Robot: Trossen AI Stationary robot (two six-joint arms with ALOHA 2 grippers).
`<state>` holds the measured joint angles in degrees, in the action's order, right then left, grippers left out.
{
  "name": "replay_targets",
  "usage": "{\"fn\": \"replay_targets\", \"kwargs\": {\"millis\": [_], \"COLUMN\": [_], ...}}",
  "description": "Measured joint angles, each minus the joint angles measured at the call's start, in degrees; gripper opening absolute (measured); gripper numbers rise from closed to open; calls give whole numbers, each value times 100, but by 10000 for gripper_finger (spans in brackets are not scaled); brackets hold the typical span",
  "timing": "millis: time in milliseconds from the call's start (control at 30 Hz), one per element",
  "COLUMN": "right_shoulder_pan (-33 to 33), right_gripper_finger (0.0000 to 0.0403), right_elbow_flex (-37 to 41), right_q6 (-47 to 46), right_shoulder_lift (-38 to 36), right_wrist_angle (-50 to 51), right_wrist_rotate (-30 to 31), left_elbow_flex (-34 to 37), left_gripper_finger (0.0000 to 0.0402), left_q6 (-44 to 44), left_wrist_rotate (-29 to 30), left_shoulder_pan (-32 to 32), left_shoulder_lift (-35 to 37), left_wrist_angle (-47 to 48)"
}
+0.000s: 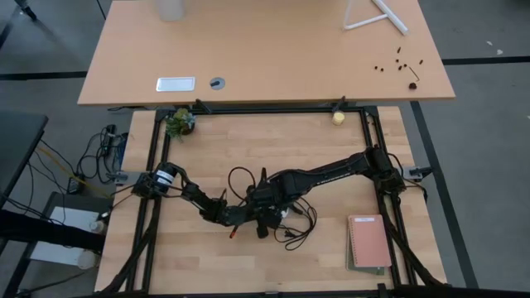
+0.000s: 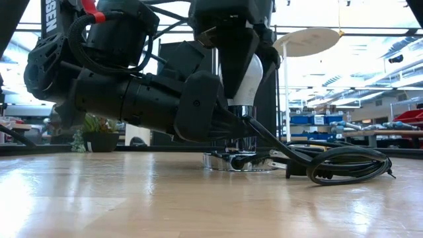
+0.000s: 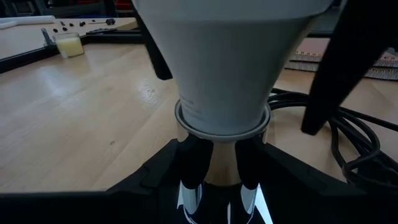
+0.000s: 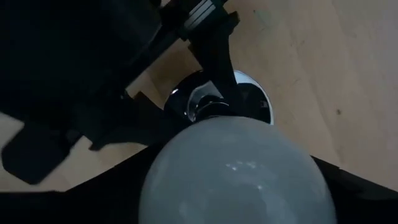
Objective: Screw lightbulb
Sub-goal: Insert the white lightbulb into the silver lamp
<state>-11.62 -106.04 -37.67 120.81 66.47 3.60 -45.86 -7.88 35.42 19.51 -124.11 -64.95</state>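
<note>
Two dark arms meet near the middle of the wooden tabletop [image 1: 199,257]. The lightbulb [image 2: 250,79] stands upright with its screw base seated in the shiny metal socket [image 2: 239,135], which rests on a round silvery disc [image 2: 218,162] flat on the tabletop. The right pincer [image 2: 246,63] comes down from above, its fingers closed around the white globe of the lightbulb [image 4: 231,174]. The left pincer [image 3: 217,155] reaches in low from the side, its fingers clamped on either side of the socket just below the lightbulb's neck [image 3: 222,81]. A coiled black cord [image 2: 337,162] lies just beside the disc.
</note>
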Motion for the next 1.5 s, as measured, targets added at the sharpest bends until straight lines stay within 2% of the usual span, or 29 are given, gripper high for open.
{"fn": "replay_targets", "kwargs": {"millis": [267, 567, 833, 967, 1067, 1367, 1500], "right_shoulder_pan": [13, -2, -89, -158, -190, -187, -177], "right_gripper_finger": [341, 340, 335, 332, 321, 255, 247], "right_elbow_flex": [0, -2, -2, -2, -2, -4, -7], "right_q6": [1960, 6043, 8319, 8881, 8928, 8480, 8262], "right_shoulder_lift": [0, 0, 0, 0, 0, 0, 0], "right_wrist_angle": [46, 21, -81, -170, -289, -322, -321], "right_wrist_rotate": [-87, -85, -34, -15, -15, -15, -14], "left_elbow_flex": [-1, 0, 0, -1, -1, -1, 0], "left_gripper_finger": [185, 185, 185, 185, 185, 185, 185], "left_q6": [2, 3, 5, 7, 7, 29, 31], "left_wrist_rotate": [2, 0, 0, 0, -2, -6, -7], "left_shoulder_pan": [0, 0, 0, 0, 0, -2, -2], "left_shoulder_lift": [0, 0, 0, 0, 0, 0, 0], "left_wrist_angle": [2, 2, 4, 4, 4, 9, 12]}}
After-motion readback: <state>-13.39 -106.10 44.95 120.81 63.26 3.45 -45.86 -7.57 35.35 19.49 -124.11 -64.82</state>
